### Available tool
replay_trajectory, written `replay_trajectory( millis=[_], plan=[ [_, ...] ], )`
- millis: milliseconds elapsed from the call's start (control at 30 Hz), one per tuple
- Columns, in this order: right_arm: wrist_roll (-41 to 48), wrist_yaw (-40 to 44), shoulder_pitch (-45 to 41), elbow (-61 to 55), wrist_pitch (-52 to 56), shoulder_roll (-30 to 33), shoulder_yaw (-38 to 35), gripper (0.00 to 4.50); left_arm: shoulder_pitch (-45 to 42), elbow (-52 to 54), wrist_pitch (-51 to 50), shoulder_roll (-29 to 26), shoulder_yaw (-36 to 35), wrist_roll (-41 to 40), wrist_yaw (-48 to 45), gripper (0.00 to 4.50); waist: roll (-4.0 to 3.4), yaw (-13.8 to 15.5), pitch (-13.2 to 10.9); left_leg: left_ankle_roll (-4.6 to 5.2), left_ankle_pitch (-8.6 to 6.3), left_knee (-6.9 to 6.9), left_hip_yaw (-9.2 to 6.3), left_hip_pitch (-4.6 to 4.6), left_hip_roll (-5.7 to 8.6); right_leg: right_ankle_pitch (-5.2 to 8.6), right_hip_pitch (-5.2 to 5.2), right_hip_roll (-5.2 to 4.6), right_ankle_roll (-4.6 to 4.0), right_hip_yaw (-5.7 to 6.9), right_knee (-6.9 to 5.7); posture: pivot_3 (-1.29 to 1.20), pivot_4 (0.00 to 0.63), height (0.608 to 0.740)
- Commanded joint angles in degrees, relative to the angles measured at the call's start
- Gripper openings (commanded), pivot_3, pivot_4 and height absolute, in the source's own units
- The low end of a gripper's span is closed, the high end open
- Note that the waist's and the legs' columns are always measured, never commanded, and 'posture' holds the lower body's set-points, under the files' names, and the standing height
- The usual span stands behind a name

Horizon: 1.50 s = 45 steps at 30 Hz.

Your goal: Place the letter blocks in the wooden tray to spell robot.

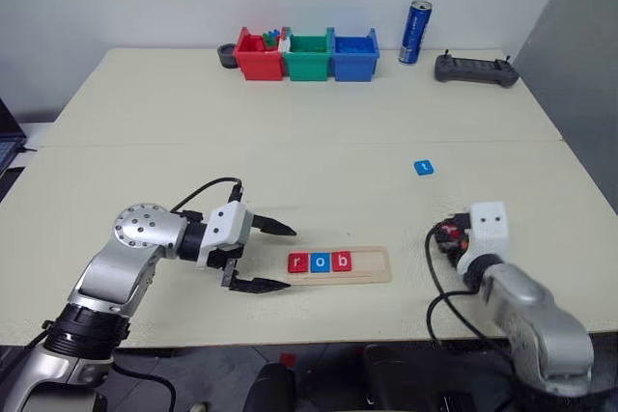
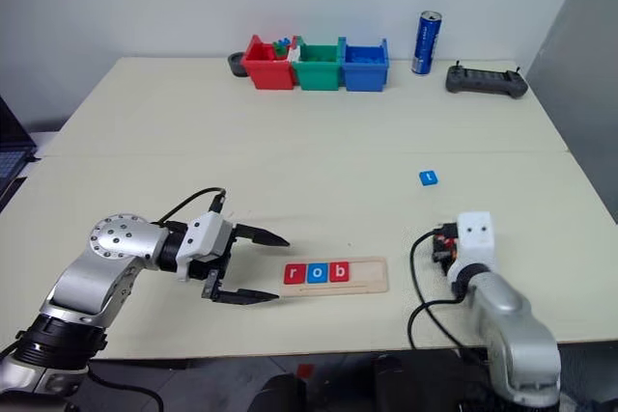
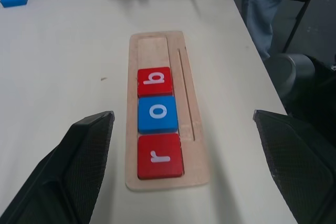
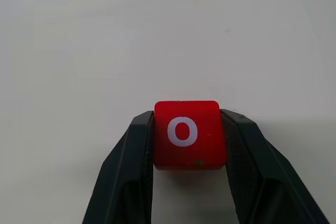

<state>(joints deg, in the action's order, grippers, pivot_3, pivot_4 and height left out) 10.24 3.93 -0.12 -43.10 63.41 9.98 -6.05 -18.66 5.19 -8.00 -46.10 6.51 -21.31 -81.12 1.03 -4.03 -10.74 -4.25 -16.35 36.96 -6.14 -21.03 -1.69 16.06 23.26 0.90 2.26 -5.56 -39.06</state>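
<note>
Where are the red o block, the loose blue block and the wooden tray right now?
red o block (image 4: 186,135), right wrist view, on its lettered top face.
loose blue block (image 1: 423,168), left eye view, on its top face.
wooden tray (image 3: 152,51), left wrist view, on the bare groove beyond the b.

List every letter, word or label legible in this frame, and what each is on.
"r": red tile, first in the tray.
"o": blue tile, second.
"b": red tile, third.
"o": red tile held by the right end effector.
Blue tile on the table: letter too small to read.
Blue can: print unreadable.
</note>
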Motion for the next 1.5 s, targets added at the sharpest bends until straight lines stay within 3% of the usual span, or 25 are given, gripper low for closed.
replay_trajectory(
  millis=[33,200,367,400,567,633,767,933,1100,1267,1500],
  plan=[
    [0.12,-2.62,1.33,-7.35,4.30,-2.40,2.44,1.45,-0.27,1.55,0.08,-0.22,-0.38,-0.45,-0.14,4.50,0.01,0.06,0.00,0.00,0.00,0.00,-0.01,0.00,0.00,0.06,0.00,0.00,0.12,0.01,0.01,0.00,0.150,0.740],
    [-0.44,-4.25,4.01,-8.49,6.72,-4.34,5.16,1.45,-0.04,0.04,1.31,-0.85,-0.70,-0.42,-1.97,4.50,0.01,0.08,0.00,0.00,0.01,-0.01,-0.02,0.01,0.00,0.07,0.00,0.01,0.13,0.02,0.00,0.00,0.150,0.740],
    [-0.64,-5.67,5.38,-6.74,4.02,-7.44,3.46,1.45,-0.39,-1.54,2.65,-0.35,-0.62,0.04,-2.46,4.50,0.00,0.16,0.00,0.00,0.00,-0.03,-0.01,-0.01,-0.01,0.08,0.01,0.00,0.13,0.02,0.05,0.00,0.150,0.740],
    [-0.59,-5.82,5.46,-6.60,3.56,-8.06,3.26,2.18,-0.36,-1.72,2.83,-0.27,-0.63,0.04,-2.49,4.50,0.00,0.16,0.00,0.00,0.00,-0.03,-0.01,0.00,-0.01,0.08,0.02,0.00,0.13,0.02,0.04,0.00,0.150,0.740],
    [-0.50,-5.62,3.81,-7.67,0.97,-8.90,2.65,3.83,0.04,-3.30,4.61,-0.41,-0.73,0.27,-2.97,4.50,0.00,0.15,0.00,0.00,0.00,-0.04,-0.01,0.00,-0.01,0.08,0.02,0.00,0.14,0.02,0.04,0.00,0.150,0.740],
    [-0.84,-2.72,2.39,-8.54,0.22,-3.51,3.81,4.47,-0.15,-4.28,5.46,-0.47,-0.84,0.58,-2.98,4.50,0.00,0.14,0.00,0.00,0.00,-0.03,0.00,0.00,-0.01,0.08,0.02,0.00,0.14,0.02,0.04,0.00,0.150,0.740],
    [2.71,8.59,-1.66,-6.61,-2.71,9.98,1.46,4.47,-0.56,-5.25,6.36,-0.16,-0.77,1.08,-2.72,4.50,0.00,0.16,0.00,0.00,0.00,-0.01,0.04,-0.01,0.02,0.08,0.01,-0.03,0.14,0.00,0.07,0.00,0.150,0.740],
    [10.69,29.29,-2.41,-0.80,-7.28,27.61,0.91,4.47,-0.24,-5.20,6.68,0.59,-0.39,1.46,-2.21,4.50,0.01,0.29,0.00,0.02,-0.01,-0.02,0.00,-0.01,0.01,0.08,-0.01,0.00,0.14,0.04,0.08,0.00,0.150,0.740],
    [7.88,43.16,-3.47,10.32,-20.39,40.53,5.88,4.47,-1.00,-4.09,5.79,1.47,0.23,1.52,-1.57,4.50,0.05,0.32,-0.02,0.03,-0.02,0.01,0.04,0.00,0.02,0.08,-0.04,-0.01,0.15,0.02,0.09,0.00,0.150,0.740],
    [5.25,50.24,-6.55,19.68,-29.35,44.60,10.50,4.47,-1.34,-4.06,5.52,1.46,0.26,1.56,-1.58,4.50,0.07,0.24,-0.03,0.03,-0.02,0.02,0.04,0.01,0.02,0.07,-0.04,0.00,0.14,0.01,0.08,0.00,0.150,0.740],
    [4.10,55.84,-12.28,27.86,-33.21,43.70,14.82,4.47,-1.17,-2.56,3.73,1.68,0.08,1.04,-0.97,4.50,0.07,0.43,-0.04,0.03,-0.01,0.04,0.03,0.01,0.02,-0.07,-0.05,-0.01,-0.10,0.02,0.07,0.00,0.150,0.740]
  ],
)
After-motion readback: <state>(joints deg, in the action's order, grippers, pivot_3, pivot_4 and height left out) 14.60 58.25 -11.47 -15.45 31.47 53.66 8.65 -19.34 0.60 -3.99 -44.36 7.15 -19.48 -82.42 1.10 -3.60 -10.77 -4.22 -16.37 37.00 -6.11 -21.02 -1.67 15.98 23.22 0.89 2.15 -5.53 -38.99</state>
